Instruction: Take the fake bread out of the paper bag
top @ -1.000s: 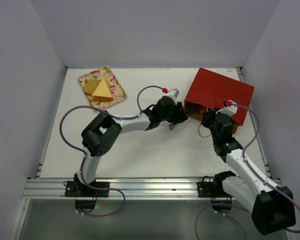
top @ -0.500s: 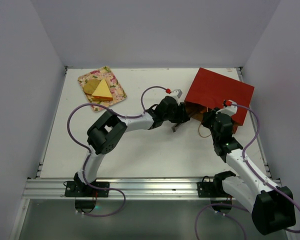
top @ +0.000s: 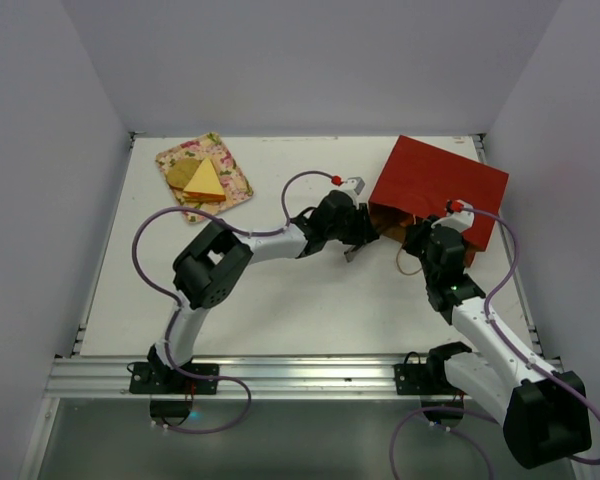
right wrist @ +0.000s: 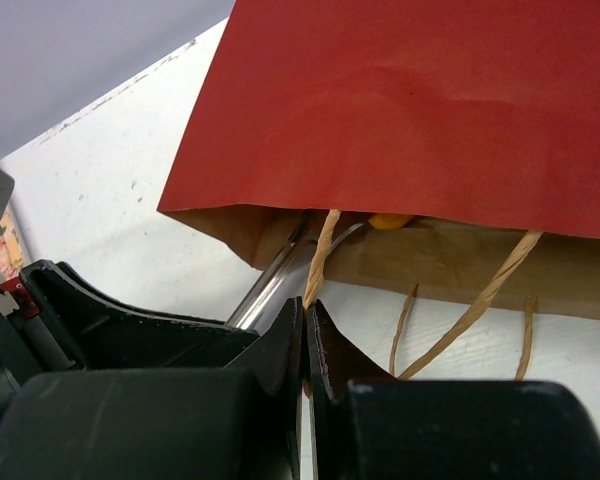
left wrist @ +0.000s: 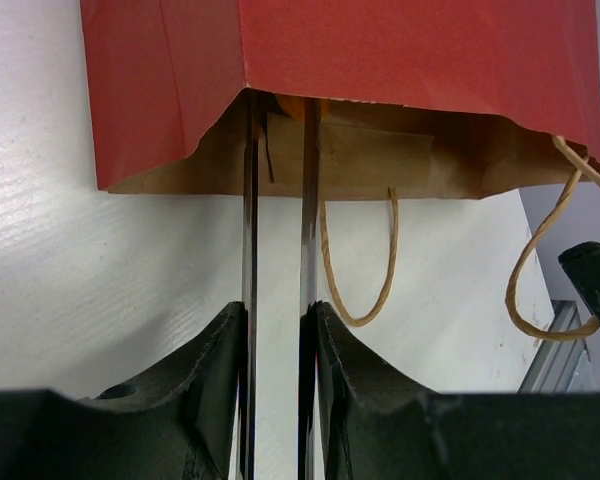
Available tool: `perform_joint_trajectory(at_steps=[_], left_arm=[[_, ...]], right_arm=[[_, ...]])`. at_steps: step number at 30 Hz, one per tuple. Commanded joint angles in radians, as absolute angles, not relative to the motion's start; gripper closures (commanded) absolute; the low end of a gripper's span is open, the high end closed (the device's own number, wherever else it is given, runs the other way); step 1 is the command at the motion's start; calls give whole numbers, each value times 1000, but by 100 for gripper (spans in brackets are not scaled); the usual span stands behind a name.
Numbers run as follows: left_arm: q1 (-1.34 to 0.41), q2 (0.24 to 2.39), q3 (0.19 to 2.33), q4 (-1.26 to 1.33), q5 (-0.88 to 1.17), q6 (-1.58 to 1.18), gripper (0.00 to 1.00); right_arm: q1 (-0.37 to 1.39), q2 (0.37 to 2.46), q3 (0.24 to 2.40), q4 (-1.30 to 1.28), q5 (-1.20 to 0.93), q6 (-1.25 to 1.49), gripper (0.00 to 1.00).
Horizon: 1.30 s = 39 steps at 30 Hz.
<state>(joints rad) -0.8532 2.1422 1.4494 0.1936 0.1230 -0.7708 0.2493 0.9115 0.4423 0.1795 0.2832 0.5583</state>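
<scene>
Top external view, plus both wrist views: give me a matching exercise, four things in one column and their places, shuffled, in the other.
Things:
1. paper bag
2. yellow wedge
3. left gripper
4. right gripper

Places:
A. on the floral tray, far left
B. holding tongs that reach into the bag's mouth
C. closed on a cord handle
D. lying flat, far right

Pairs: 1-D, 2-A, 3-B, 4-C.
</scene>
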Motion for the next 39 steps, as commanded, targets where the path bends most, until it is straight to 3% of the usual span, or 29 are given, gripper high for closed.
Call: perform_joint_trajectory(at_steps=[1, 18, 28, 39], left_arm=[[-845, 2045, 1450, 209, 141, -764, 80], [-850, 1776, 1192, 183, 141, -765, 80], [-916, 1540, 965, 158, 6, -770, 80], [-963, 1301, 802, 74, 63, -750, 80]], right_arm=[[250, 919, 448, 199, 322, 572, 100], [250, 934, 465, 181, 347, 574, 100], [250, 934, 468, 175, 350, 566, 100], [250, 931, 469, 172, 351, 563, 100]])
